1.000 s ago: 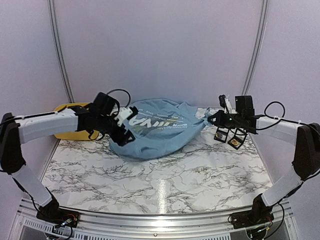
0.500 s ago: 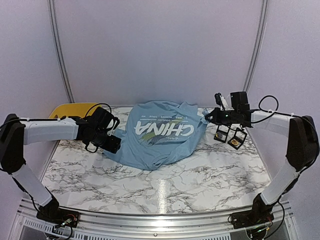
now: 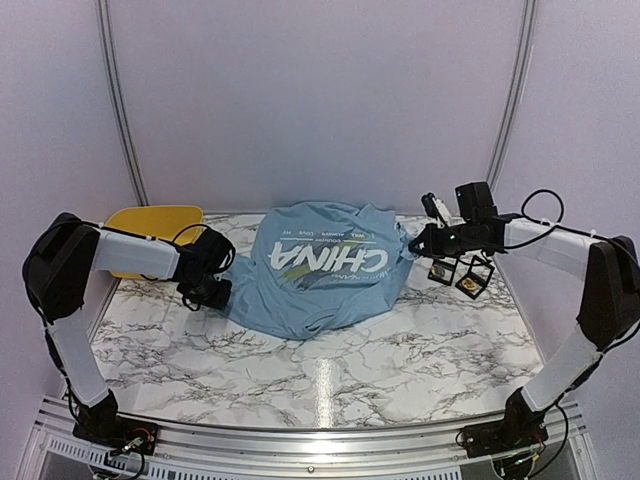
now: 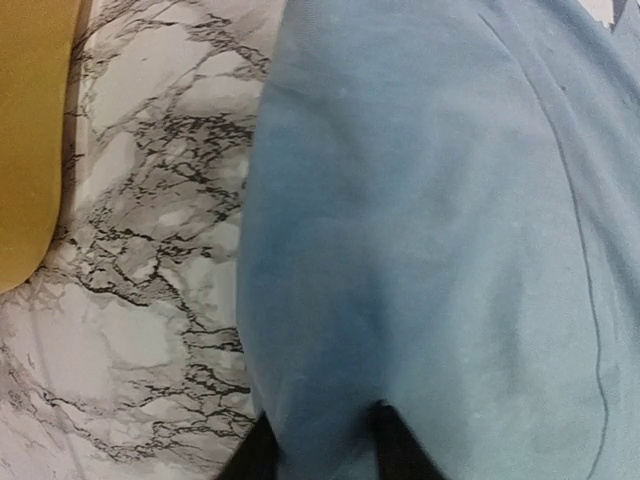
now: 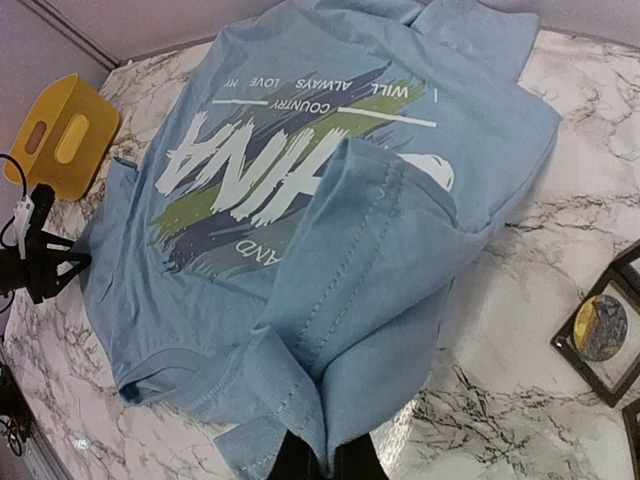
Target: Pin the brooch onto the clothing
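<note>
Top external: marbled table (image 3: 330,375), lilac walls (image 3: 320,100)

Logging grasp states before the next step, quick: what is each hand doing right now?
Left hand: closing on the T-shirt at its edge.
Right hand: closed, pinching a fold of the T-shirt.

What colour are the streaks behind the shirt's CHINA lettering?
Yellow-green and dark slate-blue streaks on the light blue shirt; clearest in the right wrist view.
</note>
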You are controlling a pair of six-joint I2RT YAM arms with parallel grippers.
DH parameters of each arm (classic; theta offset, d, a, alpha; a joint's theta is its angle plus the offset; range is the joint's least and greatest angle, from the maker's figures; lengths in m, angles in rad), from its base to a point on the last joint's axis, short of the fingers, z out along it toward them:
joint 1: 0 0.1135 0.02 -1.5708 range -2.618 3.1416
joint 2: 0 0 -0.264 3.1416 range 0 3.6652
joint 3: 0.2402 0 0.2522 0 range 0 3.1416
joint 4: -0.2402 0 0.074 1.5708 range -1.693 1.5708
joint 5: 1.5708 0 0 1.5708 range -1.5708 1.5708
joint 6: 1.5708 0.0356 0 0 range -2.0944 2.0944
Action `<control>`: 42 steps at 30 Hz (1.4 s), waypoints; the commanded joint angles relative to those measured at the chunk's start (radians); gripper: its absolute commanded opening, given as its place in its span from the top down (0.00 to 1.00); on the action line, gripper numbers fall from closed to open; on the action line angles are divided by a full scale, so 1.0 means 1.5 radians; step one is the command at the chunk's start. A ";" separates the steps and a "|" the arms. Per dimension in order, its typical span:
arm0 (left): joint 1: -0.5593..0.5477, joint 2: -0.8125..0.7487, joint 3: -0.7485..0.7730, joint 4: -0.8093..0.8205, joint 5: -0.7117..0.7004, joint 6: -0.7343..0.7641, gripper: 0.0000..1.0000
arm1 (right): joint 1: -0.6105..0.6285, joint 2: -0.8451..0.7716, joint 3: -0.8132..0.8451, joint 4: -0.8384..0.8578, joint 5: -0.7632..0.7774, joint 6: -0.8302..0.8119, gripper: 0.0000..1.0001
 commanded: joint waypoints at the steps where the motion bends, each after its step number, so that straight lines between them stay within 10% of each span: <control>1: -0.002 0.001 -0.019 0.007 0.073 0.007 0.97 | 0.006 -0.041 0.032 -0.103 0.010 -0.030 1.00; 16: -0.052 -0.411 -0.160 -0.165 0.006 -0.127 1.00 | 0.038 -0.201 0.002 -0.457 0.067 0.038 1.00; 21: -0.004 -0.257 0.076 -0.118 -0.024 -0.003 1.00 | 0.001 -0.030 0.181 -0.310 0.093 0.000 1.00; 29: 0.109 0.044 0.752 -0.164 -0.047 0.092 1.00 | -0.073 0.345 0.981 -0.227 0.070 0.020 1.00; 34: 0.116 0.000 0.810 -0.164 -0.052 0.120 1.00 | -0.089 0.153 0.688 0.048 0.037 0.081 1.00; 42: 0.115 -0.228 0.368 -0.164 0.003 0.059 1.00 | -0.089 -0.145 0.236 0.034 0.023 0.040 1.00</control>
